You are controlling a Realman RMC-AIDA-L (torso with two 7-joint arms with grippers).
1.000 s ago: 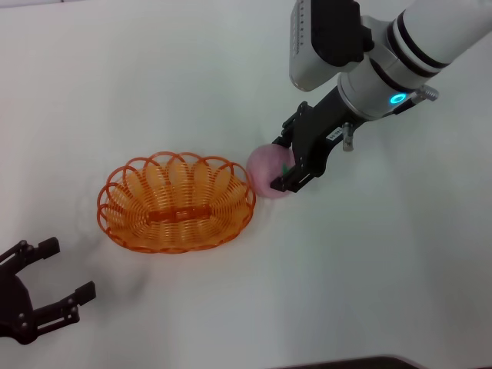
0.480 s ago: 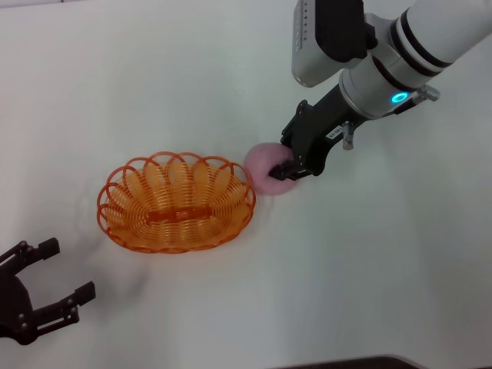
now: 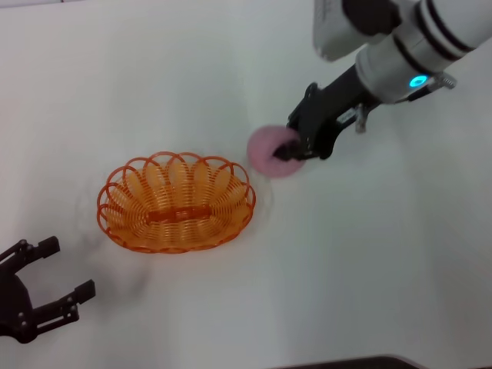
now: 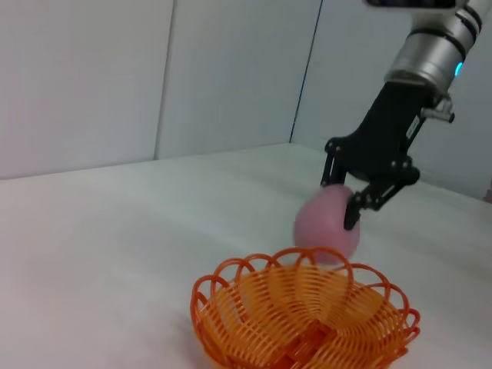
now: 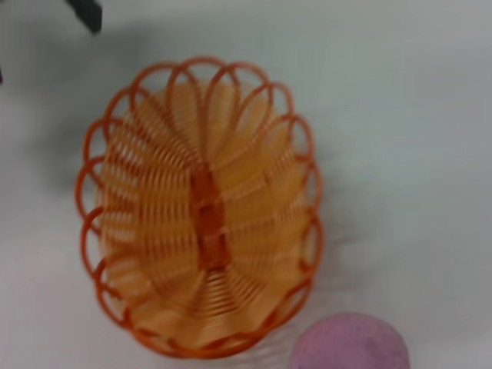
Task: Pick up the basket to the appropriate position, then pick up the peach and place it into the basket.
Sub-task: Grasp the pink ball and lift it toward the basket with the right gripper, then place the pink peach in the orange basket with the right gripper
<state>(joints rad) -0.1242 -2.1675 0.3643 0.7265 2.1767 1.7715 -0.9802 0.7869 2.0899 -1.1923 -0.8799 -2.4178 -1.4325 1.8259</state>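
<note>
The right gripper [image 3: 290, 148] is pinching the peach [image 3: 267, 151] between its black fingers. It is holding the peach up in the air, off the table [image 3: 369, 254]. In the left wrist view the peach [image 4: 327, 224] is hanging just past the far rim of the basket [image 4: 304, 323], a little above it. The right gripper [image 4: 360, 206] is coming down at it from the arm above.

The basket [image 3: 177, 202] is sitting on the table, near the peach and on its left side. Nothing is lying inside it. The right wrist view is looking down at the basket [image 5: 200, 231], with the peach [image 5: 350, 342] just beside its rim.

The left gripper [image 3: 46, 288] is resting low at the near left, well apart from the basket. Its fingers are spread wide and are holding nothing.
</note>
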